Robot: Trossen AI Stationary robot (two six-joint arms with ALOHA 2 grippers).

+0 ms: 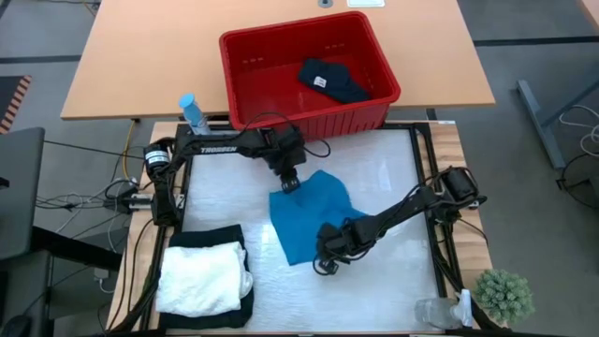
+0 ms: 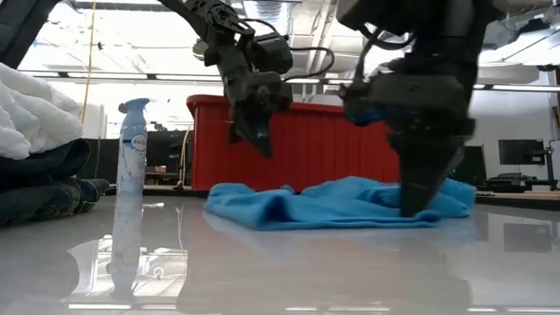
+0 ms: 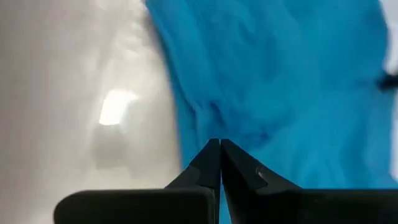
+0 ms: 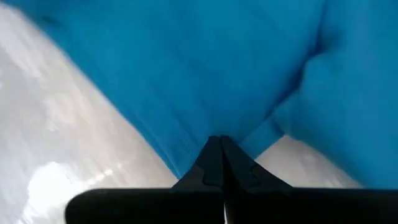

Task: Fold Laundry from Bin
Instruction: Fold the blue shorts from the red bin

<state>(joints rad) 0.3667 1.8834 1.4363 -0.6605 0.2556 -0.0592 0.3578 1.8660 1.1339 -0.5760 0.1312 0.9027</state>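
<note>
High view: the blue cloth (image 1: 309,217) lies rumpled on the glossy white table (image 1: 393,168), between the two grippers; the left gripper (image 1: 289,184) hangs just above its far edge, fingers pressed together on nothing, clear of the fabric in the low view. The right gripper (image 1: 325,264) is down at the near edge of the cloth, tips touching the tabletop in the low view, fingers closed; its wrist view shows a hem running into the closed tips, so it is probably pinching the fabric, perhaps to lift that edge into a fold, though this is a judgement. Beyond the left gripper stands the red bin (image 1: 281,89), rigid plastic with tapered walls, holding one dark garment (image 1: 332,80) still to be folded. Well off to the left gripper's side lies a finished stack: a white crinkled piece (image 1: 201,276) on black cloth (image 1: 201,236); a spray bottle (image 1: 193,112) stands beside the bin.
</note>
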